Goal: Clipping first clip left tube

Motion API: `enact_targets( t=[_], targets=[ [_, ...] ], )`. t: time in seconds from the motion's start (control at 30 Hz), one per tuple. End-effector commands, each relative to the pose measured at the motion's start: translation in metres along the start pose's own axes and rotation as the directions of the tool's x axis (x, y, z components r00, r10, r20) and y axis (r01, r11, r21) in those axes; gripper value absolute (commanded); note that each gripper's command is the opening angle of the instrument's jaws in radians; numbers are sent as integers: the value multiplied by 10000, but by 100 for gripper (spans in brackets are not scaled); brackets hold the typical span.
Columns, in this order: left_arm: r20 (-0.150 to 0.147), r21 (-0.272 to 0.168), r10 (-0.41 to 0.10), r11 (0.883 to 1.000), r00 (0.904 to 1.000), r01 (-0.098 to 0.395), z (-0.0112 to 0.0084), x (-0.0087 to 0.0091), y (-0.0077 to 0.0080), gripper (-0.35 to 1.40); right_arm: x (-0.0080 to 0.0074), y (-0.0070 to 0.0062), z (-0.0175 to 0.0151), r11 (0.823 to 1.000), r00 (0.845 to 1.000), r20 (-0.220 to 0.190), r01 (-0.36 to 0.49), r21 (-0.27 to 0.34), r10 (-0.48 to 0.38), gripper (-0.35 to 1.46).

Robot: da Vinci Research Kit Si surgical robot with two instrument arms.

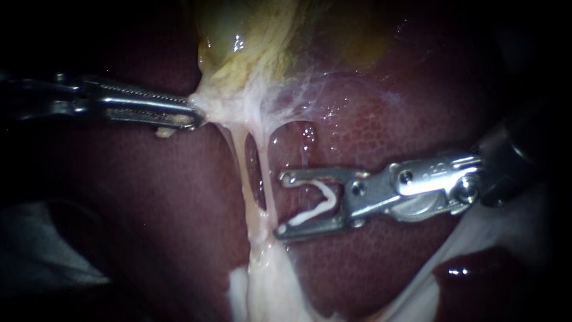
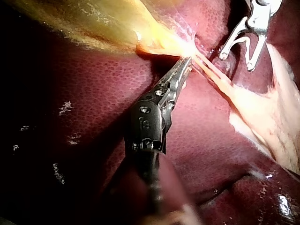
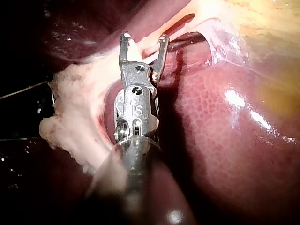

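- Tubes first: we see two thin pale ones running side by side from the gallbladder (image 1: 262,36) down across the dark red liver (image 1: 369,119), with a small gap between them.
- The left tube (image 1: 241,164) is the one we want. The right tube (image 1: 266,179) lies between it and our right instrument (image 1: 282,204), so the right tube is in the way.
- The left tube looks whitish-pink, wet and shiny. It is pulled straight like a string.
- We think it is very soft, light and slippery. It could tear if we tug it or poke it.
- We think the best place to take it is its bare middle part, next to the gap. The clip should go right across it and not catch the right tube.
- Our left instrument (image 1: 193,116) has its pincer clenched on the pale tissue (image 1: 220,104) just under the gallbladder. That pulls the tubes tight.
- Our right instrument has its pincer standing wide, with a bent white clip (image 1: 325,203) held between its two sides.
- The tips of that pincer are just beside the right tube, and the lower tip seems to touch it.
- No tube is inside that pincer yet.
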Motion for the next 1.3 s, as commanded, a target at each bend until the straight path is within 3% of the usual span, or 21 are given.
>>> enact_targets(
  t=[0.03, 0.67, 1.0, 1.3],
  targets=[
    [1, 8, -3, 10000, 10000, 3, 0, 0, 0, -35, -1, 0, 4, 10000, 10000, -2, -35, 44, 35, 50],
    [3, 12, 51, 10000, 10000, -51, 0, 0, 1, -35, -35, 24, 35, 9992, 9998, -40, -208, 348, 210, 50],
    [3, 16, 48, 10000, 10000, -49, 0, 1, 2, -35, -36, 34, 63, 9932, 9983, -495, -239, 1136, 297, 50],
    [2, 20, 44, 10000, 10000, -44, 0, 2, 2, -35, -34, 32, 84, 9842, 9947, -947, -224, 1755, 396, 48]
  ],
)
